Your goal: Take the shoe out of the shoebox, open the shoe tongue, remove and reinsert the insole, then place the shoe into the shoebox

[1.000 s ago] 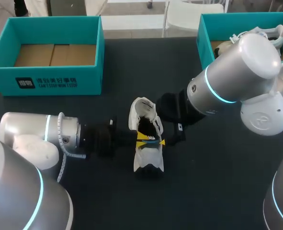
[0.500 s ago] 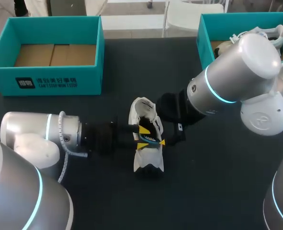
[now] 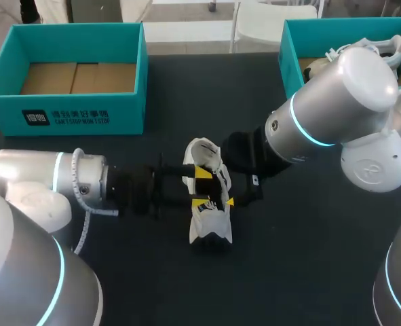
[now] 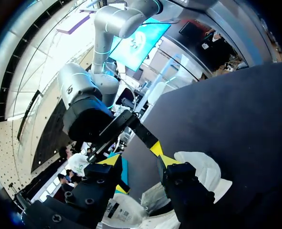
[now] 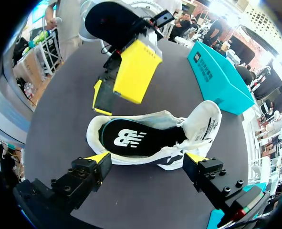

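**Left hand** [image 3: 201,188]: open, its two yellow tips set apart over the mouth of the shoe, at centre frame in the head view. The arm comes in from the left edge.

**Right hand** [image 5: 148,157]: open wide, with its tips spread along the near side of the shoe. Whether they touch the shoe is unclear from these views. The arm comes in from the right edge of the head view.

**Shoe** [image 3: 210,227]: white, sole down on the worktop [image 3: 288,272] between the two hands, outside both boxes, with its mouth facing up.

**Insole** [image 5: 131,138]: black, lying inside the shoe and seen through the mouth.

**Empty shoebox** [image 3: 78,112]: teal with a bare cardboard floor, upper left of the head view, well apart from the shoe.

**Second shoebox** [image 3: 288,47]: teal, upper right of the head view, partly behind the right arm. It holds a white item [image 3: 383,44], seemingly another shoe.
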Robot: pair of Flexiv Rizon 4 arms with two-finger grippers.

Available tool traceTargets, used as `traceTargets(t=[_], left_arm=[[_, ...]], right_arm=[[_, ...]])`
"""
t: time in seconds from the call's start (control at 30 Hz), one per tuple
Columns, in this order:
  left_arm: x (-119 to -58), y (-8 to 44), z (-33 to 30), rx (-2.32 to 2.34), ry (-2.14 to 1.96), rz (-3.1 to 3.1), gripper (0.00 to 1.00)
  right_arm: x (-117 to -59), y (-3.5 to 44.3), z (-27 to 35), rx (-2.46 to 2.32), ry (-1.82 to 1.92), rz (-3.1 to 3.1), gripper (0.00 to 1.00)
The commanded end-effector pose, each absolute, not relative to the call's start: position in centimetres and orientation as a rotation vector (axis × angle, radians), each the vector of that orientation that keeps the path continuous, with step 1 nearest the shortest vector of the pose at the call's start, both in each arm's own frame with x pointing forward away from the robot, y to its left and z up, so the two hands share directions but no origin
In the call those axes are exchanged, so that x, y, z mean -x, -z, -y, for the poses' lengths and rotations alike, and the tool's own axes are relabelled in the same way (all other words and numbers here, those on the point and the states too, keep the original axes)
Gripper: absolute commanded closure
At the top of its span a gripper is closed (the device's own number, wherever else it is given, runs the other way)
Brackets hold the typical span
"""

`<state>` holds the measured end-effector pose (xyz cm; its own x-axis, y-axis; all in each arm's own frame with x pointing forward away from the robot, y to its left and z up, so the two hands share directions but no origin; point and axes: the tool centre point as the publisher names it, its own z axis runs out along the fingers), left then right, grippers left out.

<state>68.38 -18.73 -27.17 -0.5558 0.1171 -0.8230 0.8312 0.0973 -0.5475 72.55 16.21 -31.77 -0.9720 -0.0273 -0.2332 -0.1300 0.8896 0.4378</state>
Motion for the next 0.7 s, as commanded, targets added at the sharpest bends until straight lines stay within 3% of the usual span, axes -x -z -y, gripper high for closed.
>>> traceTargets(t=[0.03,0.37,0.4,0.43,0.57,0.6,0.7], left_arm=[[-68.3,25.6,17.9,-0.962,1.497,-1.786,0.51],[-69.5,24.2,17.9,-1.165,1.464,-1.946,0.47],[-69.7,24.1,18.0,-1.191,1.455,-1.953,0.36],[-69.9,24.1,18.0,-1.238,1.462,-2.0,0.32],[-71.3,24.0,18.1,-1.397,1.403,-2.108,0.37],[-71.7,23.8,18.1,-1.414,1.401,-2.129,0.33],[-72.8,23.2,18.1,-1.558,1.323,-2.17,0.42]], right_arm=[[-72.5,31.8,-16.2,0.119,-0.678,-2.835,0.0],[-72.5,31.8,-16.2,0.119,-0.678,-2.835,0.0],[-72.5,31.8,-16.2,0.119,-0.678,-2.835,0.0],[-72.5,31.8,-16.2,0.119,-0.678,-2.835,0.0],[-72.5,31.8,-16.2,0.119,-0.678,-2.835,0.0],[-72.5,31.8,-16.2,0.119,-0.678,-2.835,0.0],[-72.5,31.8,-16.2,0.119,-0.678,-2.835,0.0]])
